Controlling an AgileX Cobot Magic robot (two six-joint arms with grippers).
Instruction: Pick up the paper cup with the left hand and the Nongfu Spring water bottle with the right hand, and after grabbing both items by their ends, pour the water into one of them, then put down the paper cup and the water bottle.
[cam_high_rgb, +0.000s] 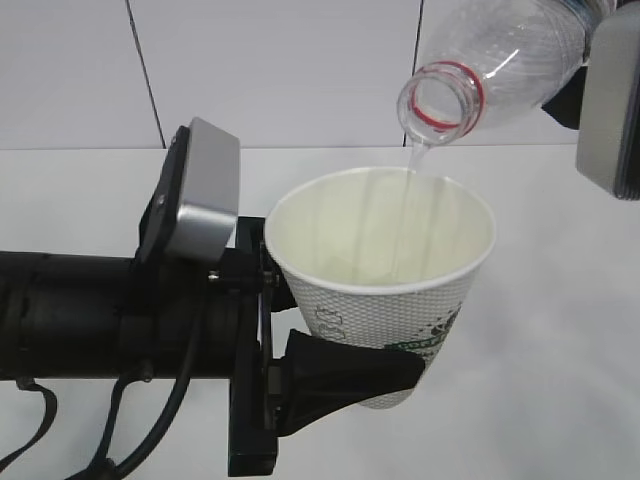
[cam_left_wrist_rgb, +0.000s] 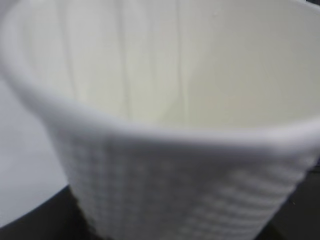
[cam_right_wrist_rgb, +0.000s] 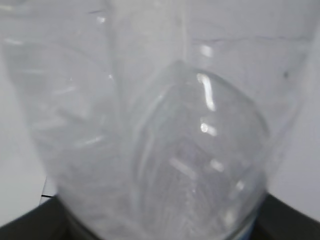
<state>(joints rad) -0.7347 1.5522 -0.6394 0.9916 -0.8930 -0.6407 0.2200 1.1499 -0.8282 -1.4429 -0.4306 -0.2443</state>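
I see left hand (cam_high_rgb: 345, 375) fingers clamped on paper cup (cam_high_rgb: 385, 290), held above table (cam_high_rgb: 560, 400). Right hand (cam_high_rgb: 610, 110) fingers grip tilted Nongfu Spring water bottle (cam_high_rgb: 490, 70); thin water (cam_high_rgb: 408, 215) stream enters cup.

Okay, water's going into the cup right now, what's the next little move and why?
Probably hold the tilt for now: a thin stream of water runs from the bottle mouth into the paper cup, landing inside the rim, and the cup looks far from full. The left gripper holds the cup low down.

Tilted bottle (cam_high_rgb: 500, 60) pours water (cam_high_rgb: 408, 190) into claw-held (cam_high_rgb: 350, 375) paper cup (cam_high_rgb: 385, 290).
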